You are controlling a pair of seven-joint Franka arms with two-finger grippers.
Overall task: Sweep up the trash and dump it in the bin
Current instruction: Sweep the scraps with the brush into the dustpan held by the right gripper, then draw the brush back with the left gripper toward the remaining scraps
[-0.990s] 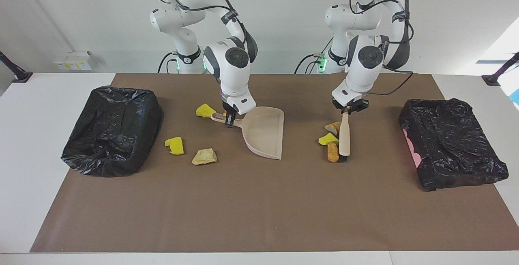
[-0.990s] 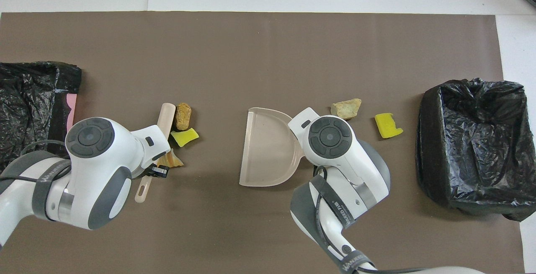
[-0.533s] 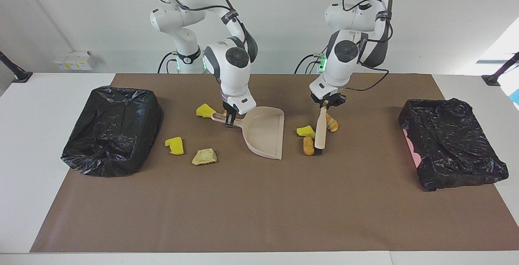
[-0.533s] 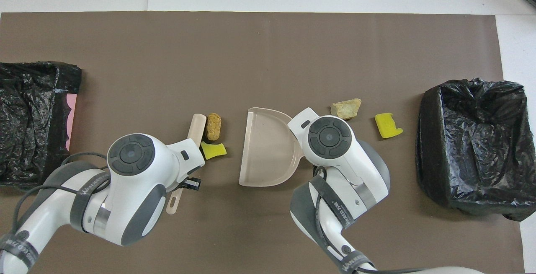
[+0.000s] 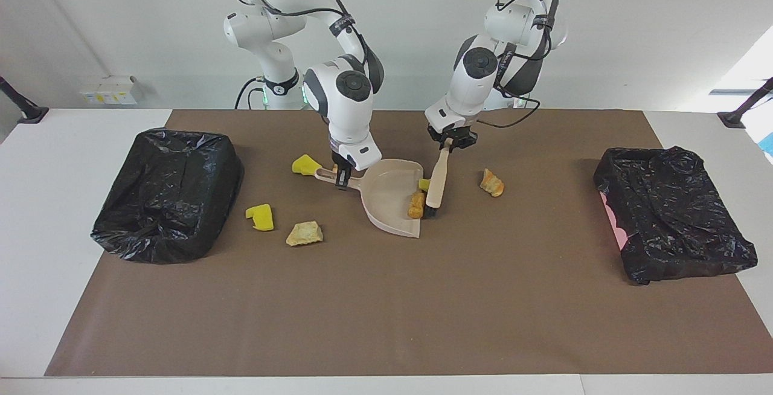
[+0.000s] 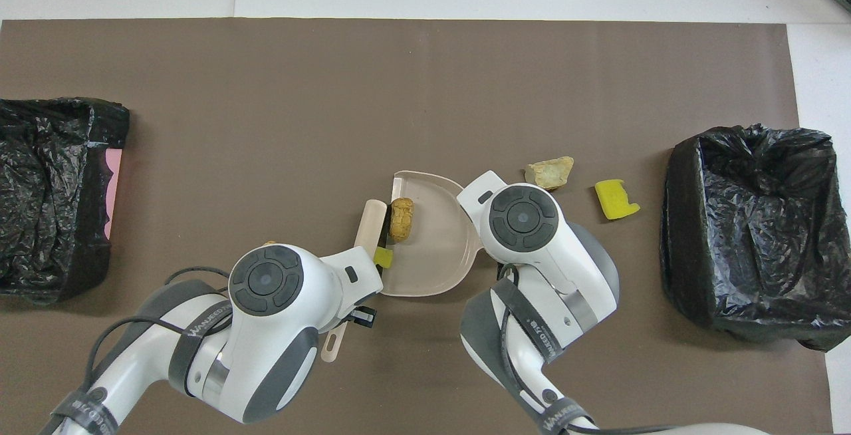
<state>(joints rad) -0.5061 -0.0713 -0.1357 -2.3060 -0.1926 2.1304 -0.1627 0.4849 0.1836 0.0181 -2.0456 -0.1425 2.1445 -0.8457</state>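
The beige dustpan (image 5: 392, 197) is laid flat on the brown mat (image 5: 386, 310) near the middle of the table, and its handle is clamped between the closed fingers of the right gripper (image 5: 343, 179). The handle of the beige brush (image 5: 437, 180) is gripped in the same way by the left gripper (image 5: 449, 143), whose fingers are shut tight on its upper end; the brush is tilted, with its black bristles set down at the open mouth of the dustpan.

An orange-brown bread-like scrap (image 6: 401, 219) is seen just inside the pan, against the brush head. A yellow sponge chunk (image 6: 383, 257) is pressed between the brush and the pan's lip.

Another orange-brown scrap (image 5: 492, 182) lies on the mat toward the left arm's end of the table, apart from the brush. Toward the right arm's end, a tan scrap (image 5: 304, 233) and a yellow notched sponge piece (image 5: 260, 217) lie beside each other, between the dustpan and a bin lined with a black bag (image 5: 166, 192). A further yellow chunk (image 5: 305, 164) is found beside the dustpan handle, nearer to the robots. A second black-bagged bin (image 5: 673, 214) stands at the left arm's end.
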